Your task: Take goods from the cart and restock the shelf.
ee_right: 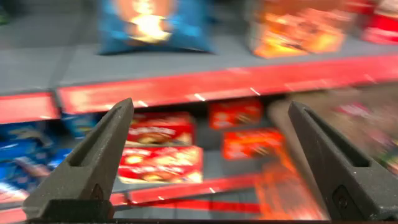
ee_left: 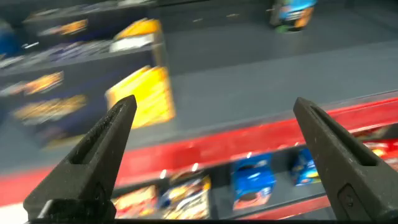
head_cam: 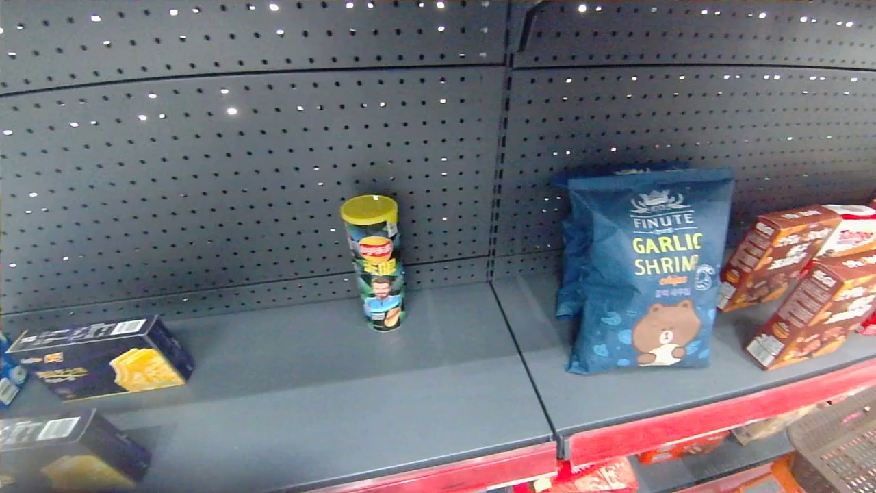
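A grey shelf point(head_cam: 383, 411) with a red front edge carries a tall chip can point(head_cam: 374, 263) with a yellow lid, standing upright near the middle back. A blue garlic shrimp chip bag point(head_cam: 643, 270) stands to its right, and brown snack boxes point(head_cam: 794, 281) lean at the far right. Dark blue boxes point(head_cam: 102, 356) with yellow pictures lie at the left. My left gripper point(ee_left: 211, 124) is open and empty, in front of the shelf's edge near the dark blue boxes point(ee_left: 134, 93). My right gripper point(ee_right: 211, 124) is open and empty, facing the red edge point(ee_right: 211, 84) below the blue bag point(ee_right: 152, 25).
A lower shelf holds red packs point(ee_right: 161, 149) and blue packs point(ee_left: 252, 177). A grey basket point(head_cam: 838, 445) sits at the lower right. The perforated back panel point(head_cam: 274, 157) rises behind the goods. Bare shelf surface lies between the can and the dark boxes.
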Tool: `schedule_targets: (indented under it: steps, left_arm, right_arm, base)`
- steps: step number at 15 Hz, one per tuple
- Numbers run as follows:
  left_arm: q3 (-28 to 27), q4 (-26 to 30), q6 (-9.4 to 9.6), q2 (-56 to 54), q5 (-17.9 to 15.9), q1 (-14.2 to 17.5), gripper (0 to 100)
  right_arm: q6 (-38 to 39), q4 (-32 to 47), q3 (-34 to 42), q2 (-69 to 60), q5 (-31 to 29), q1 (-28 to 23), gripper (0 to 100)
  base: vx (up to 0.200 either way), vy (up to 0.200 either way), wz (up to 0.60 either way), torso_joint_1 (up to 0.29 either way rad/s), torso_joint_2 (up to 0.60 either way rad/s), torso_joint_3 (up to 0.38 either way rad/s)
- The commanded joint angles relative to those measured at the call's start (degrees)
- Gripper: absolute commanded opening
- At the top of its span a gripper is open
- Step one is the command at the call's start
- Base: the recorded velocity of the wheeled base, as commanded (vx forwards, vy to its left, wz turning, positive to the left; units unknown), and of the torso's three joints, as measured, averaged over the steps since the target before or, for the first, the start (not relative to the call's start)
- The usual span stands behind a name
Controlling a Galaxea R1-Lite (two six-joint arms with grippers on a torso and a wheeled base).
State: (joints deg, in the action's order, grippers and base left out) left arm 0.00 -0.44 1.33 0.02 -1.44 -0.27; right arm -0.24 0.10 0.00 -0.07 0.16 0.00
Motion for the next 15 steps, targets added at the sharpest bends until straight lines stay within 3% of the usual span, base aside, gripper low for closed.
schedule_targets:
  steps: [1, 12, 15]
  left_arm:
    - [0.0, 0.0, -0.01, 0.0, -0.1, 0.0, 100]
    - [0.0, 0.0, -0.01, 0.0, 0.0, 0.0, 100]
    - [0.0, 0.0, -0.01, 0.0, 0.0, 0.0, 100]
  right_arm:
    - [0.0, 0.0, 0.0, 0.1, 0.0, 0.0, 100]
    - [0.0, 0.0, 0.0, 0.1, 0.0, 0.0, 100]
    - [0.0, 0.0, 0.0, 0.1, 0.0, 0.0, 100]
  base:
    - [0.000, 0.000, -0.60, 0.002, 0.00, -0.002]
    - [0.000, 0.000, -0.60, 0.003, 0.00, 0.002]
    - [0.000, 0.000, 0.00, 0.000, 0.00, 0.000]
